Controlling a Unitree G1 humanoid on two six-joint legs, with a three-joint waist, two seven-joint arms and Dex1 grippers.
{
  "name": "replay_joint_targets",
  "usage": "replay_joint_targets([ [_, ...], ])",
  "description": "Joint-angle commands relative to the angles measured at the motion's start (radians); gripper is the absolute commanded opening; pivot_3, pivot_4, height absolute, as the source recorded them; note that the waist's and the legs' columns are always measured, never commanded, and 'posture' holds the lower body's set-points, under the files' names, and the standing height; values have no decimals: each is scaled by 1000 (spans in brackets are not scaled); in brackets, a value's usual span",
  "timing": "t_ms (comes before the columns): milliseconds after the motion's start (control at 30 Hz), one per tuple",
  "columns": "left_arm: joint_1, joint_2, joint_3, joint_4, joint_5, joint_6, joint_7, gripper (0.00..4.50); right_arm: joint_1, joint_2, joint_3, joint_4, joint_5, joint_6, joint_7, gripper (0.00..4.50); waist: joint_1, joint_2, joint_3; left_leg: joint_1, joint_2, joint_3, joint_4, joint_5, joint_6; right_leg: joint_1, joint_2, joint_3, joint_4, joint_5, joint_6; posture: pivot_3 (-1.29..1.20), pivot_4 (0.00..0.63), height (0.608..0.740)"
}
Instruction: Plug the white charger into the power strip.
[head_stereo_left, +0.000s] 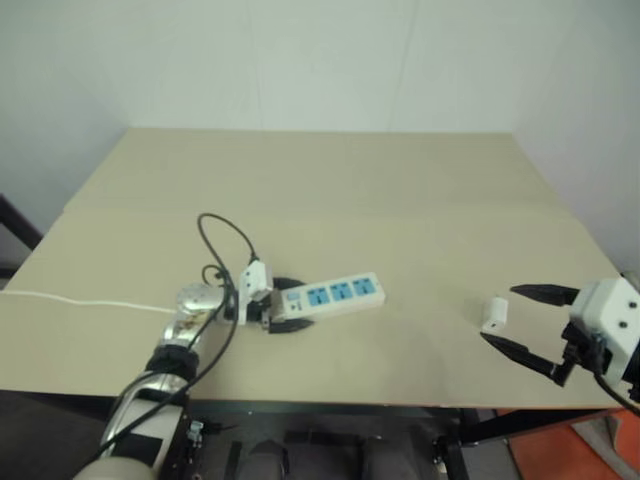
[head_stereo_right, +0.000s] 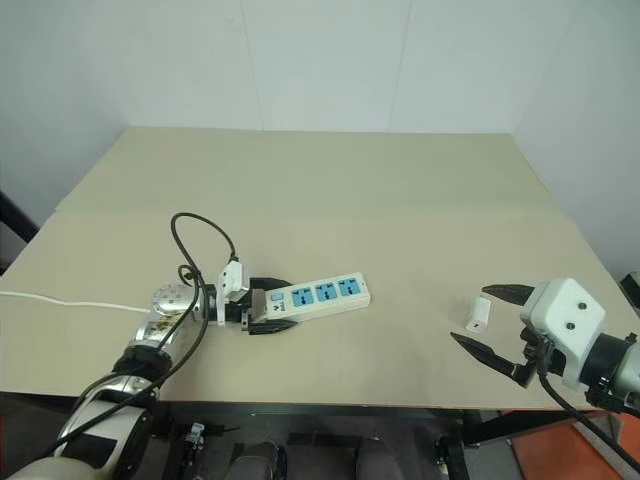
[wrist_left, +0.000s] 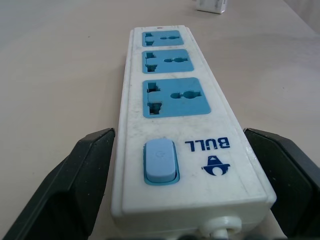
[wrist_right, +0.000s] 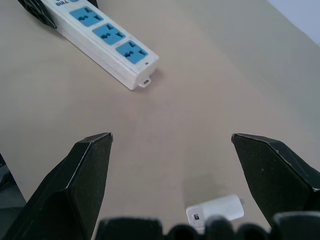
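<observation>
We have the left gripper (head_stereo_right: 262, 306) spread wide astride the switch end of the power strip (head_stereo_right: 318, 295), not yet clamped. Right gripper (head_stereo_right: 490, 322) is released too, the white charger (head_stereo_right: 478, 313) lying on the table (head_stereo_right: 330, 190) below its fingers. We should pinch the strip's sides squarely, then take the charger by its flat faces.

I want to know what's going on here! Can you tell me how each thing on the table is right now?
Long white power strip with blue sockets: flat, sockets empty.
Small white charger: lying unplugged.
Left gripper: open, straddling the strip's switch end.
Right gripper: open, by the charger.
</observation>
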Motion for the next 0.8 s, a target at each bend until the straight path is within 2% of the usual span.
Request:
replay_joint_targets([
  [33, 7, -30, -15, 31, 18, -13, 11, 4470, -15, -7, -21, -24, 19, 7, -4, 4500, 3, 1, 0, 0, 0, 0, 0, 0, 0, 1, 0, 0, 0, 0, 0, 0, 150, 740],
  [167, 28, -56, -26, 54, 32, -13, 24, 4470, -19, -9, -18, -30, 25, 11, -4, 4500, 8, 1, -1, 3, 0, 0, 0, 0, 0, 5, -1, -1, -2, 0, 1, 0, 150, 740],
  [267, 46, -68, -35, 77, 39, -26, 11, 3913, -20, -12, -21, -30, 29, 13, -2, 4500, 10, 3, -4, 6, -1, -1, 0, 0, 0, 9, -1, -1, -3, -1, 2, 0, 150, 740],
  [333, 55, -71, -42, 78, 41, -32, -6, 3343, -21, -16, -24, -29, 31, 13, 0, 4500, 11, 5, -6, 8, -1, -1, 0, 0, 0, 11, -1, -1, -4, -1, 2, 0, 150, 740],
  [367, 57, -72, -42, 76, 38, -30, -13, 3288, -22, -19, -25, -27, 32, 14, 3, 4500, 11, 6, -7, 8, -1, -1, 0, 0, 0, 11, -1, -1, -4, -1, 2, 0, 150, 740],
  [667, 22, -60, -43, 36, 23, -18, -74, 3289, -84, -72, 1, 40, 29, -7, 51, 4500, 10, 8, -8, 8, -1, -1, 0, 0, 0, 11, -1, -2, -4, -1, 2, 0, 150, 740],
  [800, 10, -64, -51, 22, 11, -19, -133, 3289, -151, -173, 69, 131, -35, -68, 129, 4500, 7, 8, -8, 7, -1, -1, 0, 0, 0, 10, -1, -2, -4, -1, 2, 0, 150, 740],
])
